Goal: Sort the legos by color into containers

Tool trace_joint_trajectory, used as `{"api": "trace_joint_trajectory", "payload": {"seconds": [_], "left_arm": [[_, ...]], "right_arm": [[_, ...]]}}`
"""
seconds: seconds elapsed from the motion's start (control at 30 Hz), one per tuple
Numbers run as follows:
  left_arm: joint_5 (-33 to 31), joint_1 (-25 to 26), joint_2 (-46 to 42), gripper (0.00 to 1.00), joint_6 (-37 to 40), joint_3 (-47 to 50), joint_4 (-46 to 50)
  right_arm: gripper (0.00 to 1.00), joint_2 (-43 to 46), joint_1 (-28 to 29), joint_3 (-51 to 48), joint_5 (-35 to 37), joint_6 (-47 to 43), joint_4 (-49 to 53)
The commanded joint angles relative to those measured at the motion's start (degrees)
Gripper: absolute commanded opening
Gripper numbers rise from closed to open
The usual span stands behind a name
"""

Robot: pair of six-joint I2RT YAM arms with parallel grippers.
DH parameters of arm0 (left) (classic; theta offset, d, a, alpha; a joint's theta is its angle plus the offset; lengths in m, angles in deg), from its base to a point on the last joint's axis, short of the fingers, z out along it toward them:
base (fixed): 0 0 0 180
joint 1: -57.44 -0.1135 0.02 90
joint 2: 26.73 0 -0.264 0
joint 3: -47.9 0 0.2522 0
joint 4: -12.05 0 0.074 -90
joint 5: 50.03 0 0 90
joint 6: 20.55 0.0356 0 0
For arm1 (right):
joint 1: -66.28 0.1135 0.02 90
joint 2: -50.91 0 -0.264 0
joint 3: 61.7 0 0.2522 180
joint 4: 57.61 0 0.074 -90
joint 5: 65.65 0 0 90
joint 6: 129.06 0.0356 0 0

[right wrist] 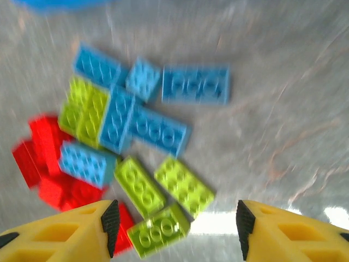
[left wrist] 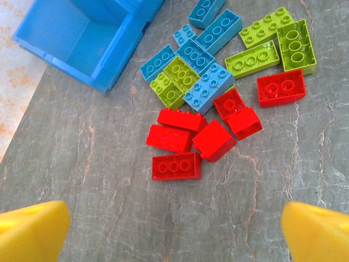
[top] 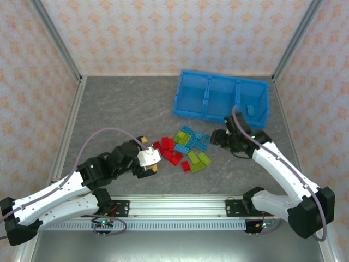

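Tabletop [top: 125,109]: grey, marbled surface. Blue tray [top: 192,112] rests at the far side, right of centre. Nearer, one loose scatter: red legos [top: 168,150] on the left, light blue legos [top: 192,140] toward the tray, lime legos [top: 197,161] nearest right.

The work surface [top: 125,103] is a flat, dark grey slab with pale marble-like veining. Three upright panels enclose it: back wall [top: 180,33], left wall [top: 27,82] and right wall [top: 327,71], all papered peach with a repeating pale floral motif. Bare aluminium posts [top: 57,38] stand at the two far corners. An aluminium rail [top: 180,204] runs along the near edge. A bright glare patch [right wrist: 218,222] lies on the slab.
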Motion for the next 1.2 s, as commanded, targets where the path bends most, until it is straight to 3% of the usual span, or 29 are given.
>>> {"api": "trace_joint_trajectory", "payload": {"seconds": [0.0,0.13,0.2,0.4,0.63,0.73,1.03,1.17], "left_arm": [[-1.1,0.1,-0.9,1.0,1.6,0.0,0.3],[-1.2,0.1,-0.9,1.0,1.6,0.1,0.5],[-1.4,0.1,-0.9,1.0,1.5,0.1,0.6],[-1.3,0.1,-0.8,1.0,1.4,0.1,0.6],[-1.6,0.1,-0.7,1.0,1.4,0.1,0.7],[-1.7,0.1,-0.7,1.0,1.4,0.1,0.7],[-1.5,0.2,-0.6,1.0,1.5,0.2,0.7],[-1.7,0.1,-0.5,1.0,1.5,0.2,0.7]], "right_arm": [[0.62,-1.6,7.7,-1.9,1.4,8.5,1.8],[0.65,-4.8,16.0,-2.6,7.1,22.6,-0.5],[0.67,-7.7,18.0,-2.6,6.5,27.6,-2.6],[0.72,-15.5,18.8,-3.8,5.0,34.7,-6.4],[0.76,-23.0,18.8,-3.2,4.1,35.7,-8.1],[0.7,-23.3,18.9,-5.2,4.0,37.8,-9.9],[0.4,-19.8,18.9,-8.4,8.4,39.6,-7.9],[0.2,-15.8,18.9,-8.6,11.2,38.3,-6.6]]}}
